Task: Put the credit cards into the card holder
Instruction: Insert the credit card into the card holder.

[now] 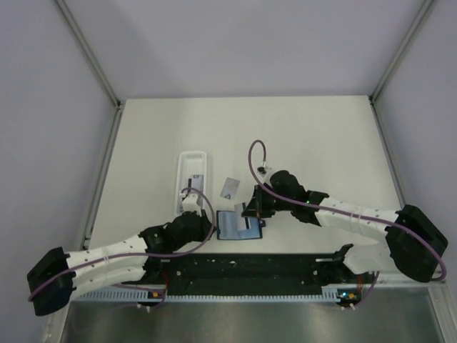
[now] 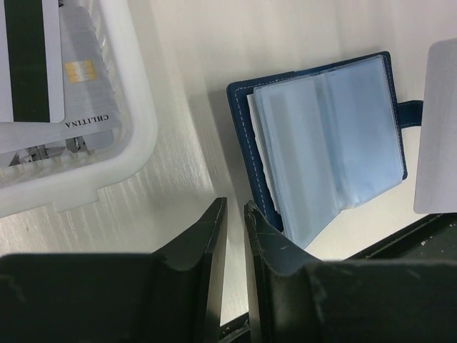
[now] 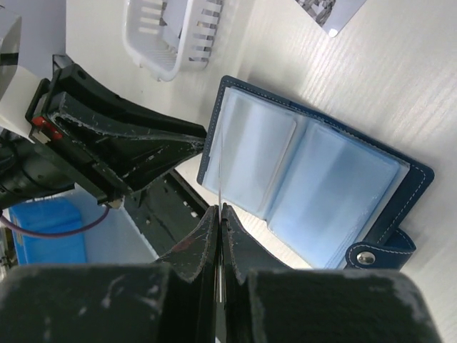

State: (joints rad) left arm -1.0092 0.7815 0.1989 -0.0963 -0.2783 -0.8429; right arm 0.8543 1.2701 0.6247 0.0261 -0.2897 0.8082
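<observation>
The card holder (image 1: 230, 226) lies open on the table near the arm bases, navy outside with pale blue sleeves (image 3: 307, 179) (image 2: 328, 136). My right gripper (image 3: 220, 207) (image 1: 251, 213) is shut on a credit card (image 3: 221, 161), seen edge-on and standing over the holder's left page; the same card (image 2: 437, 136) shows at the right edge of the left wrist view. My left gripper (image 2: 235, 202) (image 1: 207, 226) sits at the holder's near left corner, jaws a narrow gap apart with nothing between them. Another credit card (image 1: 229, 188) lies flat behind the holder.
A long white slotted tray (image 1: 193, 177) (image 2: 136, 136) stands left of the holder with more cards (image 2: 71, 100) in it. The black rail of the arm bases (image 1: 243, 271) runs along the near edge, close in front of the holder.
</observation>
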